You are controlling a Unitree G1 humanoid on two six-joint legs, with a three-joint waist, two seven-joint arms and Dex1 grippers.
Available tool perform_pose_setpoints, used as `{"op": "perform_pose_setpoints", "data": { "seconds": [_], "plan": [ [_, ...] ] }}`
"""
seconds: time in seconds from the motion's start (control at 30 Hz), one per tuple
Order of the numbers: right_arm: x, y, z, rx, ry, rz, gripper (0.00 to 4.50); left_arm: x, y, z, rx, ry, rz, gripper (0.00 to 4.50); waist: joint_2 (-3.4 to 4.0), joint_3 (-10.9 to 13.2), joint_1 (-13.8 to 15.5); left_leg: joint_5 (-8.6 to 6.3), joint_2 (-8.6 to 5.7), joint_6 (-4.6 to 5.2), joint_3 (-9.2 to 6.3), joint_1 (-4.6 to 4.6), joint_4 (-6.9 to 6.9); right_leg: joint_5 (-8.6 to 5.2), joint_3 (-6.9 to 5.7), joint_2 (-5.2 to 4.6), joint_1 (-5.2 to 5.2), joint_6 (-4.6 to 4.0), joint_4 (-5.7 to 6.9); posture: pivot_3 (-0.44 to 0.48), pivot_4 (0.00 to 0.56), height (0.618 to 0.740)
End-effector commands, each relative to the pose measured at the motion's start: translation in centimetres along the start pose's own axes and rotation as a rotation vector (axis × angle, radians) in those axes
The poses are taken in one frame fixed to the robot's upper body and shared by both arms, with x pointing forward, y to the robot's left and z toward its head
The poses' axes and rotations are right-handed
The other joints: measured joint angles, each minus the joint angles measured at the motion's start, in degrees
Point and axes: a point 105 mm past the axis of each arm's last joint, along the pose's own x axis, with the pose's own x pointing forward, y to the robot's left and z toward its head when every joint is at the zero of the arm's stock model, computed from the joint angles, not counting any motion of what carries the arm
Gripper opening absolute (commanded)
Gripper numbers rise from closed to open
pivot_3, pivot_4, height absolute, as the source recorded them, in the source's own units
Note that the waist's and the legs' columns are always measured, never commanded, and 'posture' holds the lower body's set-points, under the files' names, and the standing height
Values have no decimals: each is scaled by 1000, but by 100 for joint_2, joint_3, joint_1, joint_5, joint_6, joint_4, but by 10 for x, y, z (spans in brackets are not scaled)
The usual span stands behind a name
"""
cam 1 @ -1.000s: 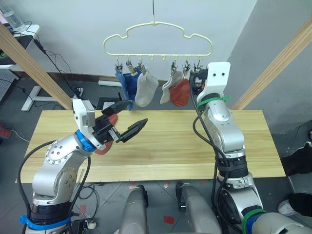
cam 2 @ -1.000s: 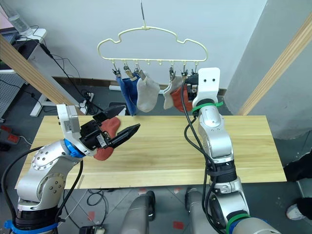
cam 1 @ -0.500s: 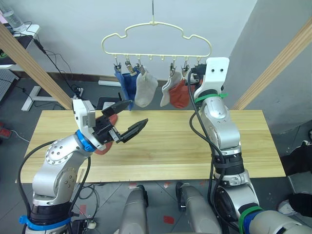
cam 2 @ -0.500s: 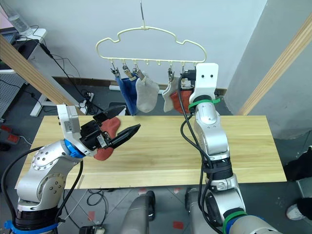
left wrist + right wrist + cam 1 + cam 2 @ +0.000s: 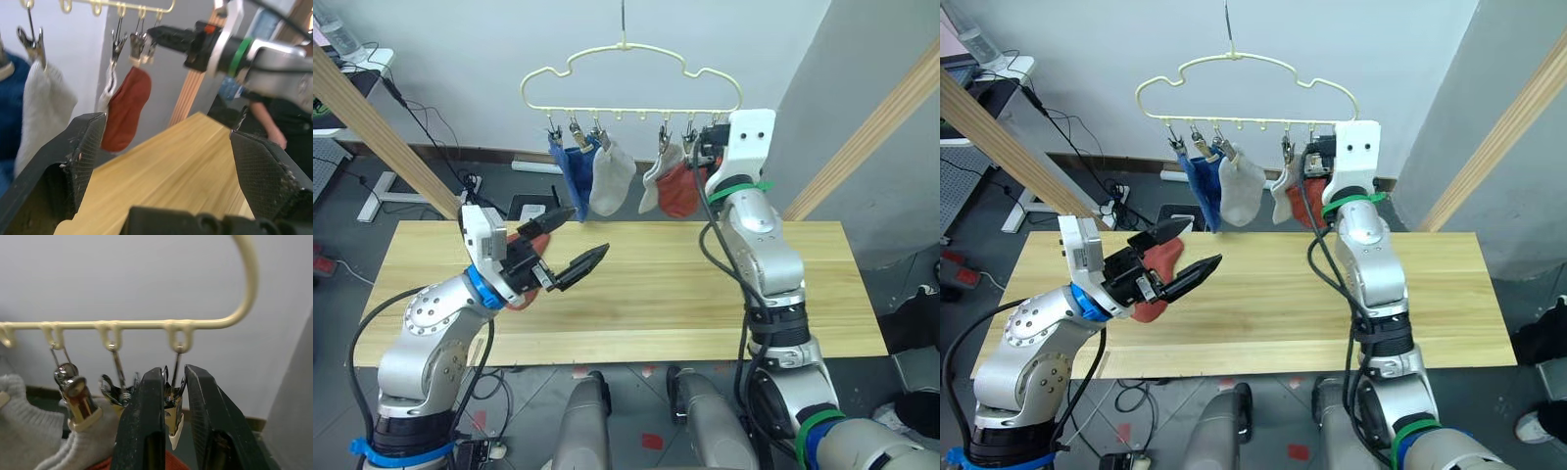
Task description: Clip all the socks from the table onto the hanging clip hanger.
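Pale yellow wire, the clip hanger [image 5: 628,78] hangs at your 12 o'clock above the worktop [image 5: 656,294], carrying a blue sock [image 5: 571,168], two grey socks [image 5: 610,177] and a rust-red sock [image 5: 680,189]. Your right hand [image 5: 169,396] is raised to the hanger's end clip [image 5: 173,418], fingers squeezing it from both sides. Your left hand [image 5: 570,245] hovers released at 9 o'clock, fingers spread wide, above another rust-red sock [image 5: 1163,257] lying on the worktop.
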Motion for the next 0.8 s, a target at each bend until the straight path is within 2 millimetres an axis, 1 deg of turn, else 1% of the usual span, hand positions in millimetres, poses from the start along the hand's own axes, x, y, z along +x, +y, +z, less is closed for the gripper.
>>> {"op": "perform_pose_setpoints", "data": {
  "seconds": [0.03, 0.13, 0.2, 0.27, 0.3, 0.37, 0.43, 0.47, 0.6, 0.67, 0.73, 0.8],
  "plan": [
    [-14, -5, 21, 70, 3, 152, 637, -8, 6, -13, 6, 54, 53, 4500, 0, 0, 0, 0, 0, 0, 0, 0, -1, -1, 0, 0, 0, 0, -2, 2, 342, 740],
    [-23, 1, 29, 159, 63, 330, 637, -19, 24, -33, -5, 136, 169, 4500, 1, 1, -18, 0, 2, 1, 0, 1, -2, -1, 0, 0, 0, -2, 0, -23, 348, 740],
    [-28, 4, 29, 182, 113, 420, 637, -27, 37, -48, 16, 205, 246, 4500, 3, 2, -35, 0, 5, 1, -2, 2, -1, -1, -1, 3, 0, -2, 2, -23, 348, 740],
    [-32, 6, 27, 251, 176, 486, 637, -34, 51, -56, 18, 242, 319, 4500, 3, 2, -52, 0, 8, 1, 1, 3, -2, -1, 2, 6, -5, -3, 4, -36, 352, 740],
    [-34, 7, 26, 286, 205, 516, 637, -39, 60, -60, 34, 261, 359, 4500, 2, 2, -52, -1, 8, 1, 1, 3, -3, -2, 2, 7, -6, -3, 4, -36, 352, 740],
    [-36, 9, 28, 353, 237, 583, 637, -53, 85, -71, 54, 323, 476, 4500, 4, 3, -44, -1, 9, 1, 1, 2, -10, -3, 1, 8, -8, -5, 3, -33, 356, 740],
    [-37, 12, 31, 400, 256, 622, 637, -63, 100, -78, 74, 369, 547, 4500, 3, 4, -48, 0, 10, 1, 1, 1, -10, -3, 0, 10, -10, -5, 3, -33, 358, 740],
    [-37, 13, 32, 412, 263, 634, 637, -66, 104, -80, 88, 385, 567, 4500, 3, 4, -50, -1, 10, 2, 2, 0, -11, -3, 2, 10, -11, -5, 0, -33, 358, 740],
    [-32, 11, 31, 400, 270, 605, 637, -71, 115, -90, 26, 398, 613, 4500, 3, 4, -36, -3, 3, 4, 10, -4, -23, -3, 5, 1, -12, -4, -14, -26, 365, 740],
    [-30, 10, 29, 410, 279, 588, 637, -77, 126, -98, 16, 425, 676, 4500, 3, 4, -29, -3, 3, 4, 10, -8, -24, -3, 3, -1, -13, -4, -17, -26, 362, 740],
    [-30, 12, 28, 411, 284, 590, 637, -75, 131, -110, -49, 441, 683, 4500, 2, 4, -24, -3, 3, 4, 6, -9, -23, -3, -1, -1, -13, -4, -15, -26, 361, 740],
    [-30, 12, 28, 412, 283, 591, 637, -69, 132, -117, -93, 436, 668, 4500, 2, 4, -25, -3, 3, 4, 6, -8, -21, -3, -1, -1, -13, -3, -11, -27, 363, 740]
  ]
}}
